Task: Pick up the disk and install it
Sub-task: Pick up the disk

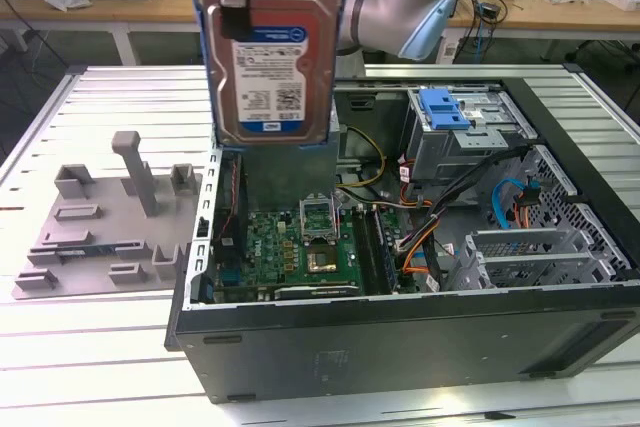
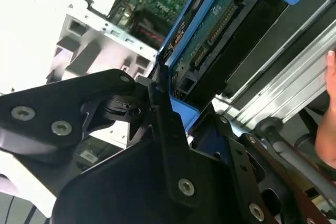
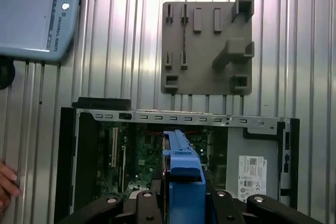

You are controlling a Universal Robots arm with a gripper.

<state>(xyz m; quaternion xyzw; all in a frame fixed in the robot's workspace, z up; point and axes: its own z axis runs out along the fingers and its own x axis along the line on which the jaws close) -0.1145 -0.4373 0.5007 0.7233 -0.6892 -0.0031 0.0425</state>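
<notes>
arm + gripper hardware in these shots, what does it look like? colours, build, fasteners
The arm is round silver-grey tubing with a pale blue cap on its joint. The gripper is matte black, built from flat angular link plates and narrow fingers, fastened with silver screws. I can make out no markings on it.

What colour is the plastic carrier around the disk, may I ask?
Blue; the carrier on the disk shows best in the first wrist view.
</notes>
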